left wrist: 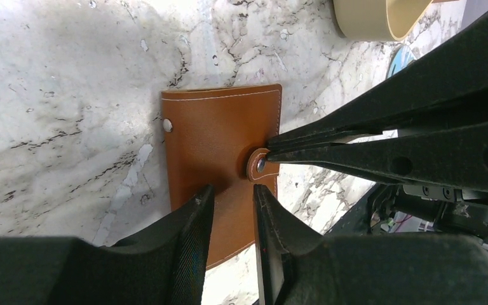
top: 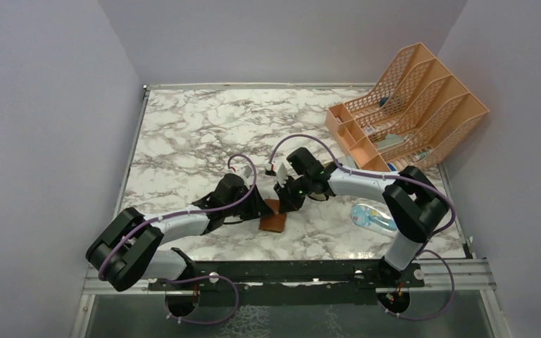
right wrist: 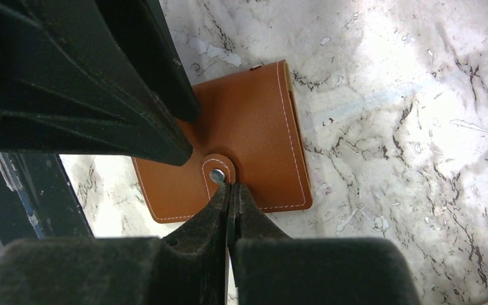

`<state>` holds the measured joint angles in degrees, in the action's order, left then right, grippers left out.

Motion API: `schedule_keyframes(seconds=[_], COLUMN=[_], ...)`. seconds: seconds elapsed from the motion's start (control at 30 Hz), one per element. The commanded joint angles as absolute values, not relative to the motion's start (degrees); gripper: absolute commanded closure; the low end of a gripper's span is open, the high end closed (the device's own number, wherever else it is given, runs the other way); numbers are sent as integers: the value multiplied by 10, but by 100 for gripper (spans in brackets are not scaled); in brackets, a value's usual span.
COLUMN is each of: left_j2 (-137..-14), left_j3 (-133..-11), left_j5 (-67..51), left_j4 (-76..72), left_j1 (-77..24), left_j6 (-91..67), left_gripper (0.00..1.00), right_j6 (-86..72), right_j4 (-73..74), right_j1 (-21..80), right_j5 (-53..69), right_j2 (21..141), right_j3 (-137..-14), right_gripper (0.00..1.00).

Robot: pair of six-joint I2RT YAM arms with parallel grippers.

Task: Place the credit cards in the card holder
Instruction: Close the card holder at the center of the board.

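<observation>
The right gripper's [right wrist: 230, 185] jaws are pressed together, with their tips at the snap tab [right wrist: 218, 172] of the folded card holder [right wrist: 257, 127]. The left gripper's [left wrist: 232, 198] jaws stand narrowly apart over its leather; whether they pinch it cannot be told. The holder lies on the marble table [top: 204, 134], and the orange rack [top: 423, 91] holds small items.

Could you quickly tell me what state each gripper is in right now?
Left gripper: partly open, fingertips resting on the brown card holder, nothing clamped.
Right gripper: shut, tips at the holder's snap tab; no grip discernible.
</observation>
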<state>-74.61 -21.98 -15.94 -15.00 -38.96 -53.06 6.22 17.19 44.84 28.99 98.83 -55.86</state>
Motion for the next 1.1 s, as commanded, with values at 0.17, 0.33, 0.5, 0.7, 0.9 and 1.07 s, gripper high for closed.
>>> schedule_keyframes(seconds=[0.17,0.33,0.5,0.7,0.9,1.07], left_j2=[-741,-752,-754,-760,-767,-778], left_j3=[-212,-214,-217,-216,-218,-220], left_j5=[-171,-173,-178,-183,-184,-183], left_j4=[-159,-160,-162,-163,-163,-162], left_j1=[-390,-390,-390,-390,-391,-392], left_j6=[-520,-519,-518,-518,-516,-515], left_gripper=[65,64,64,63,63,63], right_j6=[62,66,70,73,74,71], right_j4=[172,180,190,199,217,230], right_j1=[450,450,450,450,450,450], right_j5=[309,320,327,342,338,331], right_j2=[1014,1015,1019,1023,1027,1026], right_j3=[-571,-575,-579,-582,-587,-592], right_gripper=[99,99,99,99,99,99])
